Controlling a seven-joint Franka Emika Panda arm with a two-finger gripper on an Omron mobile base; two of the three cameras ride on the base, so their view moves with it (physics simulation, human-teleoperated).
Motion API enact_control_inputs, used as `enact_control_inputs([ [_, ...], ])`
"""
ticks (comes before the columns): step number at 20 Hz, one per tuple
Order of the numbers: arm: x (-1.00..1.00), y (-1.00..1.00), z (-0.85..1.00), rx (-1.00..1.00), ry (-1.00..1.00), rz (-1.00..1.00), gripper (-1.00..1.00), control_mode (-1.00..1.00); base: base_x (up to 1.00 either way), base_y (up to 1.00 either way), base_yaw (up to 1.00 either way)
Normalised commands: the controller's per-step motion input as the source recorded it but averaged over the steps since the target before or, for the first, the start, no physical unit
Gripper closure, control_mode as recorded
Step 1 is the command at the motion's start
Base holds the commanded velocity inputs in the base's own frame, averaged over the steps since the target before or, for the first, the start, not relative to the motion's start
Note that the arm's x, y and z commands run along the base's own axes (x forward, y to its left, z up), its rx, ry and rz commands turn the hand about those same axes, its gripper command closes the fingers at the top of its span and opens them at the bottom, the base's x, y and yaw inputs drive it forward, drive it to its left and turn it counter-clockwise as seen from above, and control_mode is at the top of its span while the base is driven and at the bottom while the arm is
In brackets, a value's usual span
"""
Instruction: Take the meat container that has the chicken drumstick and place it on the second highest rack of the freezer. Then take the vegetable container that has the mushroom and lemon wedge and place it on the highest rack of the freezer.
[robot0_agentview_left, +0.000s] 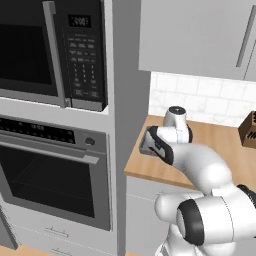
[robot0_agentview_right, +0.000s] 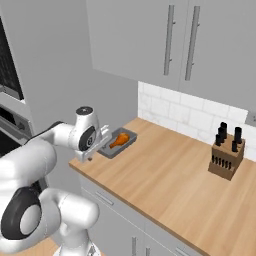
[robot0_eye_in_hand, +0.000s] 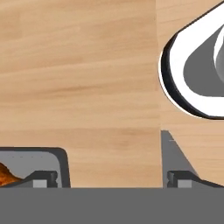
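While the gripper (robot0_agentview_right: 100, 145) hangs spread wide and empty, the meat container (robot0_agentview_right: 118, 142) sits just beside it — offset toward one fingertip (robot0_eye_in_hand: 41, 178), long axis running toward the backsplash.

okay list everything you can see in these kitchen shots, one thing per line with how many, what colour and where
meat container: one, grey, counter corner by the tall cabinet
chicken drumstick: one, orange-brown, inside that container
knife block: one, brown with black handles, back of counter
counter: one, light wood, under the wall cabinets
wall cabinets: grey, bar handles, above the counter
microwave: one, black, above the oven
oven: one, black window, below the microwave
pincer: one, open, at the container's near edge
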Motion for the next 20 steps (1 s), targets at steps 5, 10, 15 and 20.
enact_control_inputs([
  [5, 0.17, 0.0, -0.33, 0.0, 0.0, 0.0, -1.0, -1.0, 0.0, 0.0, 0.0],
  [10, 0.26, -0.02, -0.2, 0.0, 0.0, 0.0, -1.0, -1.0, 0.0, 0.0, 0.0],
  [15, 0.3, 0.0, -0.19, 0.0, 0.0, 0.0, -1.0, -1.0, 0.0, 0.0, 0.0],
  [20, 0.28, -0.08, -0.2, 0.0, 0.0, 0.0, -1.0, -1.0, 0.0, 0.0, 0.0],
])
